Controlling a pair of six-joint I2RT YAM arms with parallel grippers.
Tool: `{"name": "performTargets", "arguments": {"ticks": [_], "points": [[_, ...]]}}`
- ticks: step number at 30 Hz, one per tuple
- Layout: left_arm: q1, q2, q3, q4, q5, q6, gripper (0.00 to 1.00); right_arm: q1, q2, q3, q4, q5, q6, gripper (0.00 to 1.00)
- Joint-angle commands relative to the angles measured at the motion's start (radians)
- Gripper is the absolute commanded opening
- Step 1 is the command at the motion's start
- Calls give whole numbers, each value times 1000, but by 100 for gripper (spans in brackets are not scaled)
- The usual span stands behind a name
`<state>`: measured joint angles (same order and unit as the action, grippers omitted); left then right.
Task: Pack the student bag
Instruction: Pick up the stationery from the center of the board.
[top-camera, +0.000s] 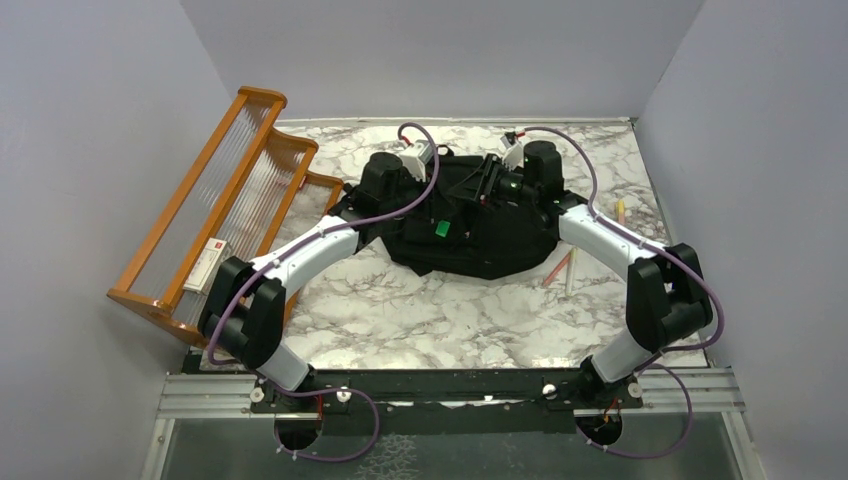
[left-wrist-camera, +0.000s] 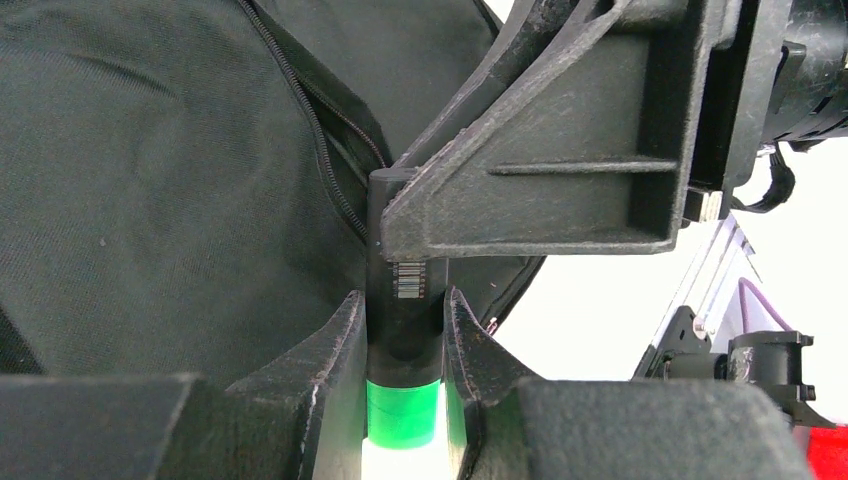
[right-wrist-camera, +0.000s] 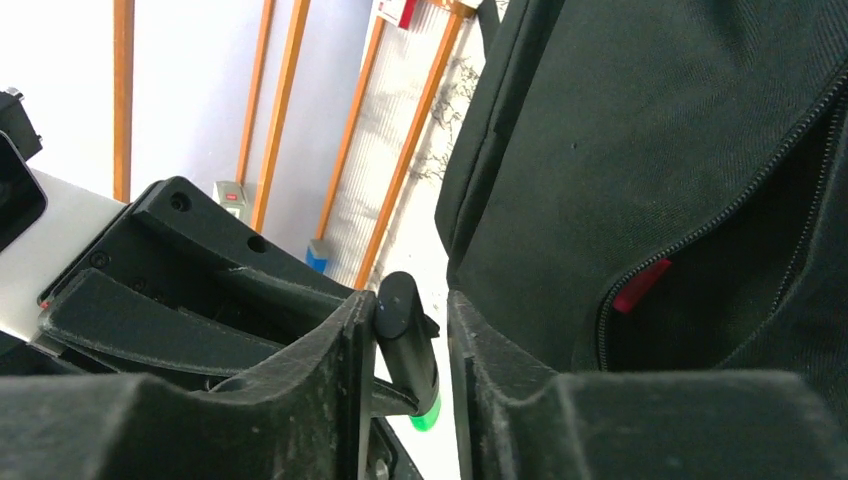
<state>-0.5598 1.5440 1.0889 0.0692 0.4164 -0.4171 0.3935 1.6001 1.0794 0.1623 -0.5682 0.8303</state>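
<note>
The student bag (top-camera: 480, 250), a black soft backpack, lies flat at the middle of the marble table (top-camera: 420, 320). My left gripper (left-wrist-camera: 403, 320) is shut on a black marker with a green band (left-wrist-camera: 405, 300), held over the bag (left-wrist-camera: 150, 200) beside its open zip. My right gripper (right-wrist-camera: 405, 320) stands around the marker's black cap end (right-wrist-camera: 408, 340). One finger touches it and a gap shows at the other, so this gripper is open. In the top view both grippers, left (top-camera: 432, 215) and right (top-camera: 478, 195), meet above the bag. A red item (right-wrist-camera: 640, 285) shows inside the bag's (right-wrist-camera: 620, 150) open pocket.
An orange wooden rack (top-camera: 230, 200) leans at the table's left edge with a white box (top-camera: 208, 265) in it. Loose pencils (top-camera: 560, 268) lie on the table right of the bag, and another (top-camera: 619, 210) lies near the right wall.
</note>
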Motion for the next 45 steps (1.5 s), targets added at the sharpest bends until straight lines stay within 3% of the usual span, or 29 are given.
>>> {"name": "performTargets", "arguments": {"ticks": [1, 5, 9, 12, 16, 18, 26, 32, 39, 45], "points": [[-13, 9, 36, 58, 48, 18, 0, 4, 15, 25, -3, -45, 7, 33], [-22, 21, 41, 66, 59, 27, 0, 4, 27, 11, 28, -65, 25, 25], [-24, 39, 57, 65, 56, 35, 1, 4, 13, -5, 33, -39, 27, 8], [-24, 52, 78, 55, 52, 37, 20, 4, -26, 6, -33, 58, -21, 1], [-25, 69, 114, 41, 56, 25, 47, 4, -95, 20, -134, 233, -83, 1], [-24, 79, 139, 28, 63, 21, 53, 4, -136, 17, -158, 309, -107, 0], [-25, 139, 214, -3, 44, 30, 60, 4, -303, -29, -257, 659, -169, 0], [-25, 223, 306, -139, -100, 103, 60, 4, -411, -81, -291, 876, -195, 0], [-48, 321, 428, -318, -247, 244, 60, 4, -465, -126, -287, 930, -207, 1], [-68, 370, 469, -350, -250, 281, 61, 4, -470, -136, -288, 920, -201, 0]]}}
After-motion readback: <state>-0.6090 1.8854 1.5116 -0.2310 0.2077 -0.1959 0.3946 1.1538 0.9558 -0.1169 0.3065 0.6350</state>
